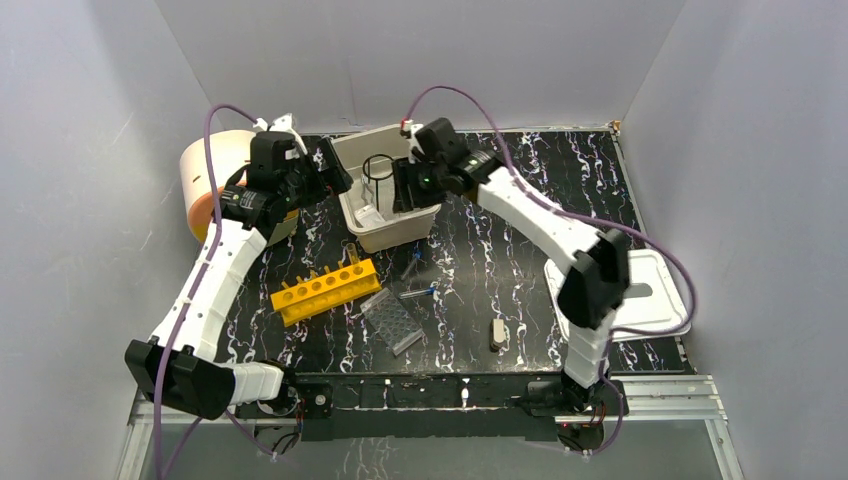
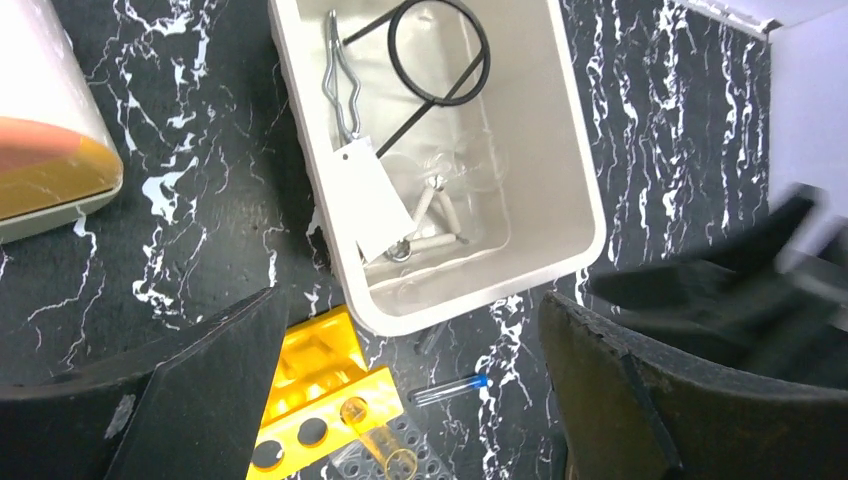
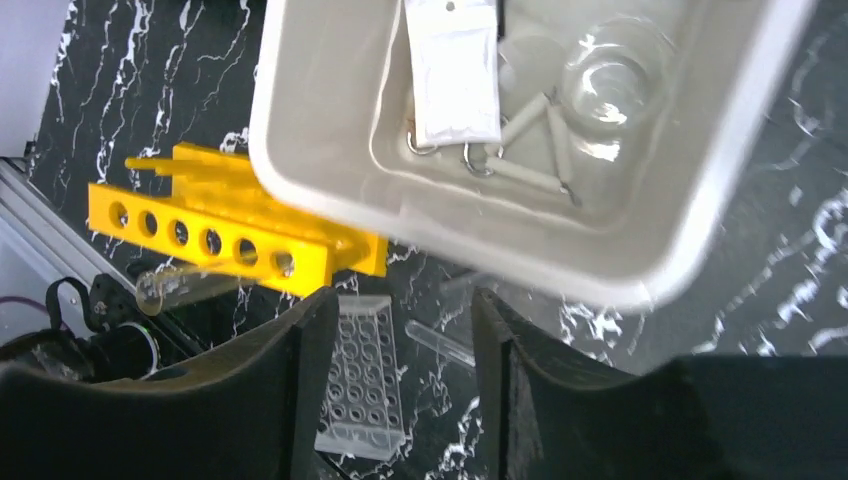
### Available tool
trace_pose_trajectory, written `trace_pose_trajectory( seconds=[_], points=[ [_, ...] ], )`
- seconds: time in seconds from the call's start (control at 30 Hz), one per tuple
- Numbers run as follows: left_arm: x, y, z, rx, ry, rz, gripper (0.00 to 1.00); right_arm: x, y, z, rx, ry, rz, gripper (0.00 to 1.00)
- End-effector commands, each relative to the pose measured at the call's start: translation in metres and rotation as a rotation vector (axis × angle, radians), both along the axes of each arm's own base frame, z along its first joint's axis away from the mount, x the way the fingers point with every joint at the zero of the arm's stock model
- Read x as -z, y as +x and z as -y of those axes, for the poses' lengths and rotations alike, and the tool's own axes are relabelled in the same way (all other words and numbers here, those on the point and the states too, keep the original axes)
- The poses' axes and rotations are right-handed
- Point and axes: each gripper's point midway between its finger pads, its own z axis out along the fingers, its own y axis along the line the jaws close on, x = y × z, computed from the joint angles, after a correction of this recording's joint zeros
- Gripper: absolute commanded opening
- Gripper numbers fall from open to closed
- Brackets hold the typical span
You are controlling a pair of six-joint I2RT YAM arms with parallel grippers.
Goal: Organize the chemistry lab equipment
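The chemistry lab equipment lies partly in a beige tub (image 1: pixel 400 235). In the left wrist view the tub (image 2: pixel 570 190) holds a black wire ring-stand (image 2: pixel 440 50), metal forceps (image 2: pixel 340 75), a small clear bag (image 2: pixel 370 195) and a pale triangle (image 2: pixel 437 225). The right wrist view adds a clear round dish (image 3: pixel 615 75) beside the triangle (image 3: pixel 530 150). A blue-tipped tube (image 2: pixel 452 388) lies on the table in front of the tub. My left gripper (image 1: pixel 335 178) hangs open by the tub's left side. My right gripper (image 1: pixel 405 190) is over the tub, open and holding nothing.
A yellow tube rack (image 1: pixel 325 290) and a clear well plate (image 1: pixel 392 320) lie near the front of the tub. A small beige piece (image 1: pixel 497 335) sits near the front edge. A flat white lid (image 1: pixel 645 295) rests at right. An orange-and-white round container (image 1: pixel 205 175) stands at left.
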Motion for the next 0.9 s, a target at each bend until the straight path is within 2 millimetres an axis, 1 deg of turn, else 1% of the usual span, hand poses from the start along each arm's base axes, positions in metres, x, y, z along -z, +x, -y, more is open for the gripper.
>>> trace_pose_trajectory(
  seconds=[0.0, 0.03, 0.07, 0.1, 0.17, 0.3, 0.4, 0.5, 0.63, 0.67, 0.77, 0.87],
  points=[
    [0.003, -0.019, -0.004, 0.005, -0.011, -0.009, 0.93, -0.042, -0.014, 0.044, 0.080, 0.048, 0.142, 0.63],
    [0.005, -0.021, -0.001, 0.022, -0.023, -0.017, 0.91, -0.036, -0.020, 0.052, 0.081, 0.036, 0.140, 0.64],
    [0.008, -0.023, 0.002, 0.034, -0.032, -0.026, 0.90, -0.019, -0.029, 0.062, 0.085, 0.002, 0.115, 0.64],
    [0.009, -0.024, 0.003, 0.036, -0.035, -0.031, 0.90, -0.007, -0.036, 0.068, 0.085, -0.019, 0.090, 0.65],
    [0.011, -0.024, 0.003, 0.036, -0.037, -0.036, 0.89, 0.011, -0.041, 0.073, 0.092, -0.040, 0.062, 0.65],
    [0.014, -0.025, 0.003, 0.034, -0.040, -0.045, 0.86, 0.032, -0.042, 0.074, 0.100, -0.057, 0.034, 0.65],
    [0.019, -0.025, 0.003, 0.029, -0.038, -0.062, 0.82, 0.047, -0.040, 0.068, 0.098, -0.059, 0.016, 0.64],
    [0.029, -0.026, 0.002, 0.024, -0.033, -0.089, 0.78, 0.053, -0.032, 0.057, 0.097, -0.043, 0.007, 0.63],
    [0.043, -0.026, 0.002, 0.019, -0.027, -0.127, 0.75, 0.054, -0.018, 0.041, 0.109, -0.010, 0.002, 0.63],
    [0.046, -0.026, 0.002, 0.017, -0.026, -0.137, 0.75, 0.051, -0.014, 0.037, 0.115, 0.003, 0.006, 0.63],
    [0.056, -0.024, 0.002, 0.011, -0.021, -0.162, 0.74, 0.051, -0.003, 0.034, 0.165, 0.007, 0.011, 0.63],
    [0.065, -0.022, 0.005, 0.015, -0.024, -0.188, 0.74, 0.052, 0.010, 0.039, 0.237, -0.016, 0.036, 0.63]
  ],
)
